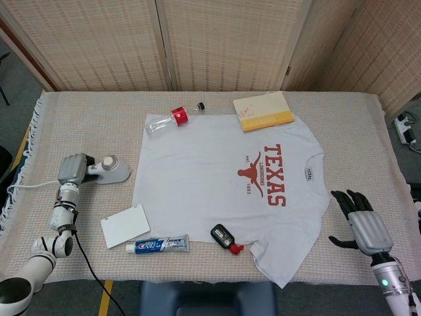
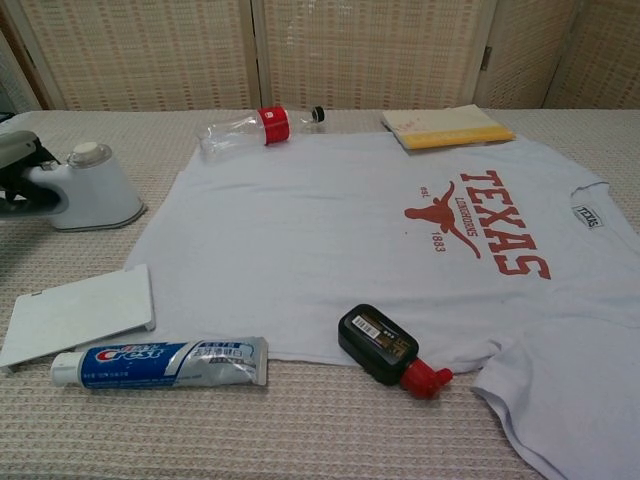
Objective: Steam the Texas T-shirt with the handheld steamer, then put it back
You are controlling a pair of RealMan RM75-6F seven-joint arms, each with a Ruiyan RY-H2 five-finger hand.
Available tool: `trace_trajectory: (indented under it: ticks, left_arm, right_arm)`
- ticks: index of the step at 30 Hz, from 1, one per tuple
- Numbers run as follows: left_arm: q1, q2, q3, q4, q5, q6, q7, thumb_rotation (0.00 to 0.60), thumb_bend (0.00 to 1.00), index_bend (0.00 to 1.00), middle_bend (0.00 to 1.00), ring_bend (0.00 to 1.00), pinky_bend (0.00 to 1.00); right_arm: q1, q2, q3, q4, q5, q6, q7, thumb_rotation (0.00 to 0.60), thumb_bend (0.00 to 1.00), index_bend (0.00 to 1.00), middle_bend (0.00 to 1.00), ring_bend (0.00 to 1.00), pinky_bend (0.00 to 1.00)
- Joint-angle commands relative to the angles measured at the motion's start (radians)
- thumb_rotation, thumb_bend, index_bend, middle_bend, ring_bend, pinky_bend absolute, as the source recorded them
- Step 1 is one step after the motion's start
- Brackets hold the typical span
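The pale grey Texas T-shirt (image 1: 210, 184) lies flat in the middle of the table, red print toward the right; the chest view shows it too (image 2: 320, 230). The white handheld steamer (image 1: 113, 171) stands on the cloth just left of the shirt, its handle pointing left. My left hand (image 1: 71, 170) grips that handle, fingers wrapped round it; in the chest view the steamer (image 2: 95, 190) and hand (image 2: 14, 168) sit at the left edge. My right hand (image 1: 364, 227) hovers open, fingers spread, off the shirt's right side near the front.
A clear bottle with a red label (image 1: 166, 120) and a yellow book (image 1: 263, 110) lie along the shirt's far edge. A white card (image 1: 125, 225), a toothpaste tube (image 1: 158, 244) and a black item with a red cap (image 1: 225, 237) lie along the front. The steamer's cord (image 1: 26, 186) trails left.
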Motion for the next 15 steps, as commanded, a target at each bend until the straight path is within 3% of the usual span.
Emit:
trace_trajectory:
  ticks: [1,8,15]
  left_arm:
    - [0.011,0.020,-0.001,-0.021,0.034,0.046,-0.131,0.600,0.44,0.96,1.00,0.89,0.69]
    - [0.041,0.098,0.010,-0.130,0.097,0.189,-0.247,0.600,0.44,0.96,1.00,0.89,0.69]
    - [0.056,0.182,0.038,-0.360,0.177,0.335,-0.181,0.600,0.44,0.96,1.00,0.88,0.69]
  right_arm:
    - [0.031,-0.011,-0.014,-0.002,0.001,-0.053,0.000,0.547,0.27,0.00,0.08,0.00,0.06]
    - [0.100,-0.034,-0.031,0.018,-0.021,-0.171,0.034,0.547,0.65,0.00,0.07,0.00,0.06]
    - [0.178,-0.092,-0.051,0.086,-0.060,-0.288,0.097,0.526,0.94,0.00,0.07,0.00,0.05]
